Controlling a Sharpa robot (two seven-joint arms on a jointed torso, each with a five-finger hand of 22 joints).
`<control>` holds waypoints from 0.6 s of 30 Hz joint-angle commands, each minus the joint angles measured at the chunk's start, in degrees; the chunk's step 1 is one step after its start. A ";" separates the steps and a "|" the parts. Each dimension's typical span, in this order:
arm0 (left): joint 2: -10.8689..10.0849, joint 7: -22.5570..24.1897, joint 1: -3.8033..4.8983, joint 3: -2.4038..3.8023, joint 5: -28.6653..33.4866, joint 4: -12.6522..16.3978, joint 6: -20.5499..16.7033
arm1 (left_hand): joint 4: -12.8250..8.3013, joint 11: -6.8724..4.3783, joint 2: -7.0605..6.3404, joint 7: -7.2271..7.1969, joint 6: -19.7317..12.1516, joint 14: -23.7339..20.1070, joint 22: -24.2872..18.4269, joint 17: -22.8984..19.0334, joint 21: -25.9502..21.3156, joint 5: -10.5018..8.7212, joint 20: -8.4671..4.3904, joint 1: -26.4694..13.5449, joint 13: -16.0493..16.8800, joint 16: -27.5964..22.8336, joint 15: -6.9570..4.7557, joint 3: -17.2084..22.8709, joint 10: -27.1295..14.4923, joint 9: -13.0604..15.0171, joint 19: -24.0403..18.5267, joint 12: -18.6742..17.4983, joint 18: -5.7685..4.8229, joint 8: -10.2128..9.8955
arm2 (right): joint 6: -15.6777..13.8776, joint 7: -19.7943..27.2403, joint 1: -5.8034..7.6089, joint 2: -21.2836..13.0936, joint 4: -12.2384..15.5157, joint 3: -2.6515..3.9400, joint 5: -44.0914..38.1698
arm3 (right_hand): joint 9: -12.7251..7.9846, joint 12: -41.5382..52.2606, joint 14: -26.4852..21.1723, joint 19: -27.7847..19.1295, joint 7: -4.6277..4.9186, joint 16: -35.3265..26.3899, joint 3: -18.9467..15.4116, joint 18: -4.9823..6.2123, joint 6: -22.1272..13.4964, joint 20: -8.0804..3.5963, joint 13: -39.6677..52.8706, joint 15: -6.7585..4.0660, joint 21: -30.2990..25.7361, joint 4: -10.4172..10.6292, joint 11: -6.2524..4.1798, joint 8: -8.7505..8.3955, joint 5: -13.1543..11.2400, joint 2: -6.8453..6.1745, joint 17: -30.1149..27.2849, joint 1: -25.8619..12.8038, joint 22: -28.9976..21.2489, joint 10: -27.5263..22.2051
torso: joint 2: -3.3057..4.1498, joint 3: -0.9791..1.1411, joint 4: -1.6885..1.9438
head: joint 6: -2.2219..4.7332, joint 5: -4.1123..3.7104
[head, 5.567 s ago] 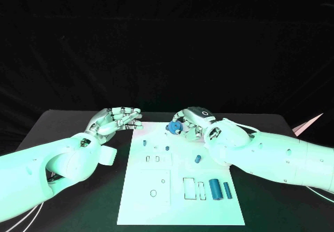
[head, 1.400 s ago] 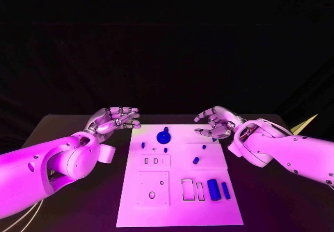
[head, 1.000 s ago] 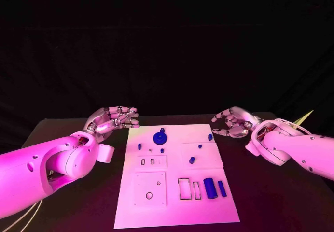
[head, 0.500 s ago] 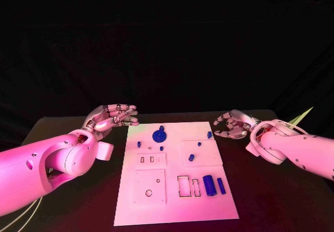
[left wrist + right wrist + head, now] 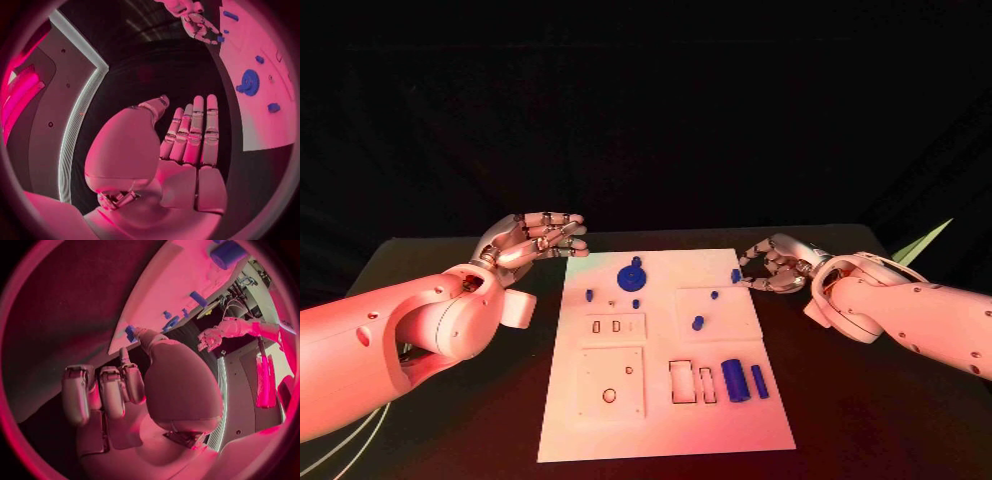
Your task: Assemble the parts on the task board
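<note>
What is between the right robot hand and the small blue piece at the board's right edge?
Nothing visible. The right robot hand sits just beside the small blue piece at the white board's edge, with no visible gap between.

you have the task board [image 5: 661,400] lying in the middle of the table [image 5: 877,420], its long side running away from you. the left hand [image 5: 538,240] sits off the board's far left corner, the right hand [image 5: 776,268] just off its right edge near the far end. on the board, the gear-shaped part [image 5: 630,276] stands at the far end, left of centre. two long parts [image 5: 744,380] lie side by side near the right edge, toward you. a small part [image 5: 698,323] lies between them and the gear.
</note>
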 commanded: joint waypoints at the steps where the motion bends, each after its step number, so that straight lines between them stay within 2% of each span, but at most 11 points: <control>1: 0.09 0.13 0.01 0.04 0.00 0.03 0.22 | -0.26 0.31 0.15 2.02 -0.77 -0.61 1.10 0.97 0.92 0.35 -0.08 -0.28 0.93 1.11 0.01 0.86 -0.46 0.98 0.66 -0.49 0.58 -0.59 | 0.18 0.03 -0.24 0.35 -0.28 0.01 -0.15 | -0.09 0.01 5.72 3.34 0.12 0.70 1.05 -0.92 0.59 0.31 7.91 -0.34 0.31 -1.07 0.02 0.26 1.08 0.72 15.49 1.37 12.27 -0.24 | -0.02 0.01 -0.02 | -0.14 0.16; 13: 0.07 0.09 0.01 0.04 0.00 -0.01 0.24 | -0.26 0.31 0.15 2.02 -0.77 -0.61 1.10 0.97 0.92 0.35 -0.08 -0.28 0.93 1.11 0.01 0.86 -0.46 0.98 0.66 -0.49 0.58 -0.59 | -0.44 0.03 -1.02 1.42 -0.90 0.01 -0.16 | -0.07 0.50 5.75 3.54 -0.18 0.74 2.40 -1.00 2.00 0.13 8.31 -0.60 0.60 -1.09 -0.22 0.72 0.97 1.17 15.61 0.91 12.54 0.24 | -0.04 -0.02 -0.06 | -0.26 0.22; 18: 0.07 0.04 0.01 0.04 0.00 -0.01 0.30 | -0.44 0.30 0.15 2.03 -0.76 -0.69 1.11 1.11 0.99 0.35 -0.08 -0.25 0.94 1.12 0.00 0.97 -0.47 1.02 0.60 -0.47 0.58 -0.61 | -0.75 -0.02 -1.12 1.75 -1.20 0.01 -0.16 | -0.04 0.86 5.75 3.66 -0.72 0.74 4.08 -1.04 3.53 -0.28 8.63 -1.09 0.75 -1.59 -0.67 1.22 0.05 2.03 15.61 0.98 12.70 0.63 | -0.05 -0.01 -0.05 | -0.22 0.16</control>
